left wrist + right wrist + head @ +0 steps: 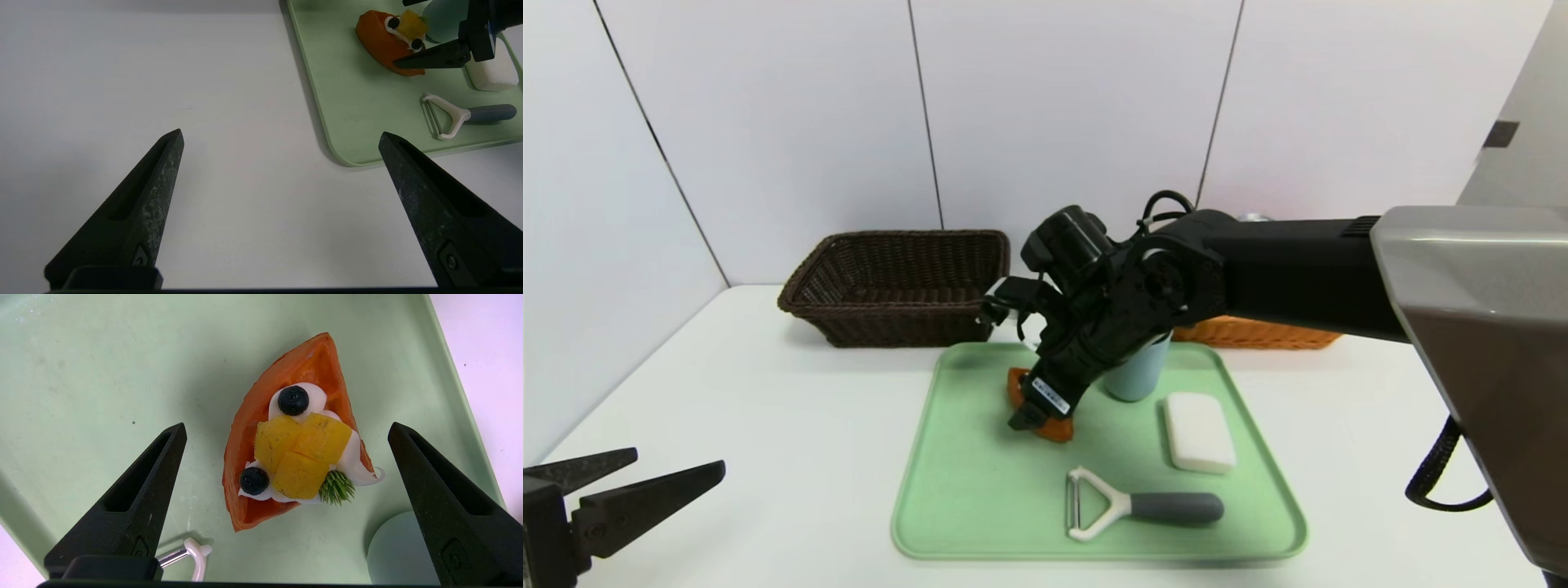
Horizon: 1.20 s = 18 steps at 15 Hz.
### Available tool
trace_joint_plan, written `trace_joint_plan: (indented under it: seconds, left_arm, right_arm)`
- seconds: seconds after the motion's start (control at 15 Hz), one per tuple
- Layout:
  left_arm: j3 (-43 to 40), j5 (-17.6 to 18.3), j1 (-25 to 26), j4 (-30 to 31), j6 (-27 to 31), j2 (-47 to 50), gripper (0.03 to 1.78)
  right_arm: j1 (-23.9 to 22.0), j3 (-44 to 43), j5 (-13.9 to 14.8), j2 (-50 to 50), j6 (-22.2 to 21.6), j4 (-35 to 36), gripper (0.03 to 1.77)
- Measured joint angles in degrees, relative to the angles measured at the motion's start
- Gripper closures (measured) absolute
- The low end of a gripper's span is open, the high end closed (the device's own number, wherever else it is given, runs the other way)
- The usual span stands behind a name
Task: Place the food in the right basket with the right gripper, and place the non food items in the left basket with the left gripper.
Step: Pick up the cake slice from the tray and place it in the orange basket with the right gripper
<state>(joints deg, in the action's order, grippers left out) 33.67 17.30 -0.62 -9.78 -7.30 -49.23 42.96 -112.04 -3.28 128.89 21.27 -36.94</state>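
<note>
The orange cake wedge [286, 457], topped with yellow fruit, two dark berries and cream, lies left of centre on the green tray [980, 490]. The right end effector [286, 430] hangs just above it, fingers spread wide to either side of the wedge and holding nothing. Just beside the cake toward the right stands the blue-grey cup [1131, 380], partly hidden by the black arm. The white bar [1198, 431] lies farther right on the tray, and the peeler [1131, 506] rests near the tray's front edge. Behind the tray, the dark brown basket [894, 286] sits at the left on the white bench [768, 457], and the orange-tan basket [1250, 333] shows under the arm at the right. The left end effector [282, 136] hovers wide open over bare bench, left of the tray.
</note>
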Motion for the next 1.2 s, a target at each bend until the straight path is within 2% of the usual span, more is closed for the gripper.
trace_joint_plan:
  seconds: [0.4, 1.2]
  left_arm:
    - [0.0, 0.0, 0.0, 0.0, 0.0, -0.2, 0.12]
    - [0.0, 0.0, 0.0, 0.0, 0.0, -0.1, 0.12]
  right_arm:
    - [0.0, 0.0, 0.8, -0.2, 0.2, -0.1, 0.10]
    - [0.2, 0.0, 0.4, -2.2, 0.0, -1.8, 0.10]
